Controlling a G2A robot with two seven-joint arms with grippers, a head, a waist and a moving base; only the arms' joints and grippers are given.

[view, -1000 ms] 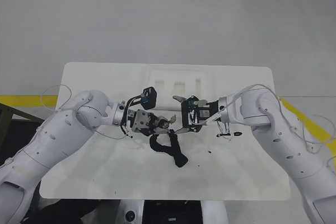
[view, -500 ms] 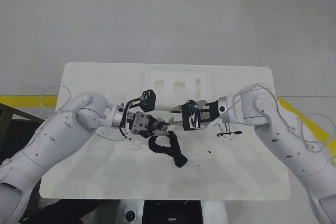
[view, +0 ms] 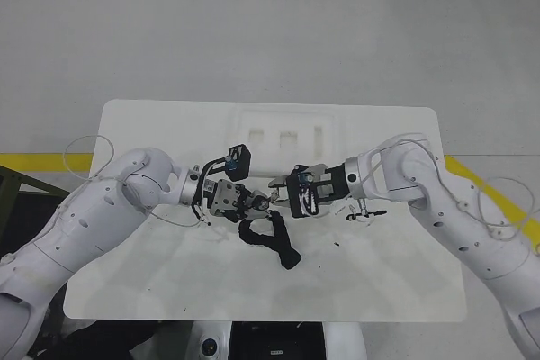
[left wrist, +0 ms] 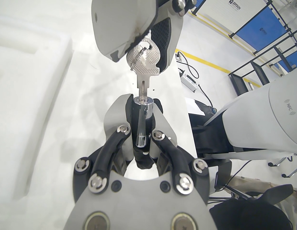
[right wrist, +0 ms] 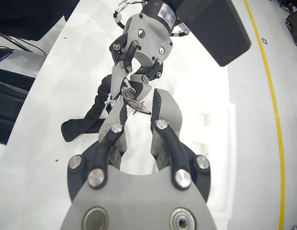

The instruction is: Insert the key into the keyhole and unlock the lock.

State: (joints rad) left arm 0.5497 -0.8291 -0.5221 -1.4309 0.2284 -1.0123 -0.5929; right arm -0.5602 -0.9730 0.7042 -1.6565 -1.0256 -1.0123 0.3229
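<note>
A chrome lock cylinder (left wrist: pixel 143 120) on a black cable (view: pixel 274 238) is held above the table's middle, with my left gripper (view: pixel 255 203) shut on its barrel. The silver key (left wrist: pixel 144 60) stands with its blade tip in the keyhole and most of the blade still outside. My right gripper (view: pixel 277 191) faces the left one, and its two pads sit against the edges of the key's head (right wrist: pixel 137 106). In the right wrist view the cylinder's face (right wrist: pixel 128 93) points at the camera, and the cable (right wrist: pixel 90 118) hangs down to the table.
A white foam tray (view: pixel 288 130) with shallow recesses lies at the back of the white table (view: pixel 162 270). A small dark metal piece (view: pixel 358 214) is fixed to the right arm's wrist. A few black specks dot the surface nearby.
The right gripper moved left toward the left gripper. Its fingers, spread wide a second ago, have closed in on the key's head. The left gripper with the lock barely moved.
</note>
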